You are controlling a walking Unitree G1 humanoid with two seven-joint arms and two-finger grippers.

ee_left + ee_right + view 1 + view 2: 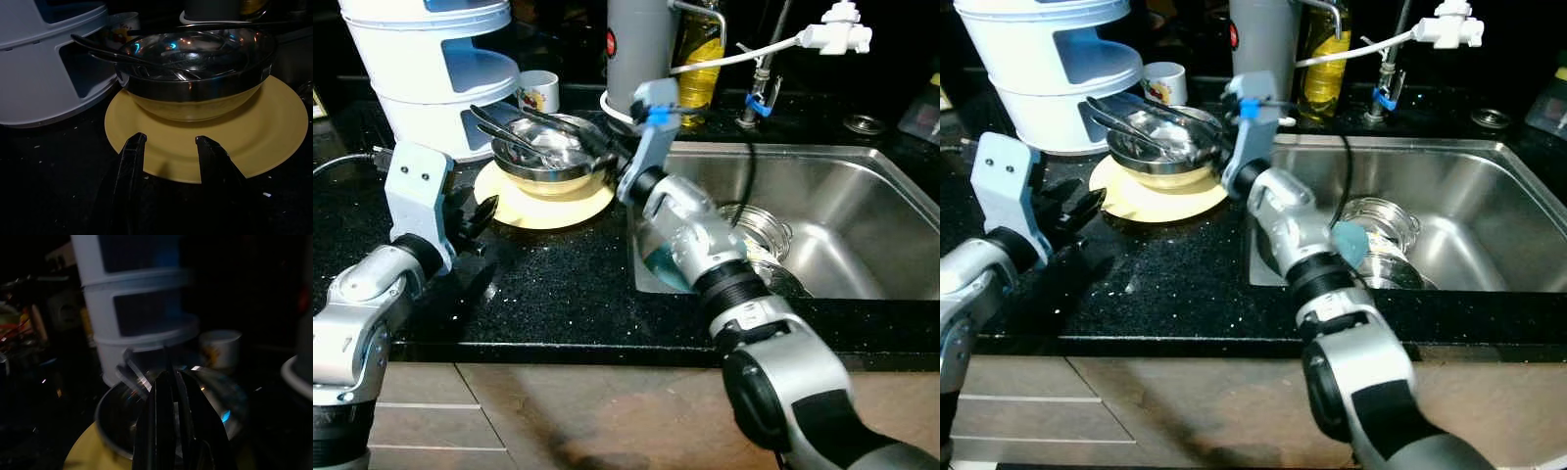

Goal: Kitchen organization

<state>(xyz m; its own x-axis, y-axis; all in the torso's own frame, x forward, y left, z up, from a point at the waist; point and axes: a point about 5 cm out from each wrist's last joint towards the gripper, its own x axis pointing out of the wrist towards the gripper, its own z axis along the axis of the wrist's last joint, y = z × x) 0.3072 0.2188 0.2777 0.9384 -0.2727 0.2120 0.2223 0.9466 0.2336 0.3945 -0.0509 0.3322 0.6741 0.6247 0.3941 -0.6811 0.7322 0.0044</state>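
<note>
Right gripper (168,396), fingers pressed together, hovers over steel bowl (553,157) holding utensils; left gripper (168,152), fingers spread, faces yellow plate (274,132), probably to steady it.

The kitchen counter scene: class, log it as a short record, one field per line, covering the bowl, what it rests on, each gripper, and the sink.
bowl: steel bowl holding metal utensils
support: bowl sits on a yellow plate on the black counter
left gripper: open, fingers at the plate's near edge, not touching the bowl
right gripper: fingers together above the bowl; whether it grips a utensil is unclear
sink: steel sink with a steel pot inside
behind bowl: white tiered rack, mug
</note>
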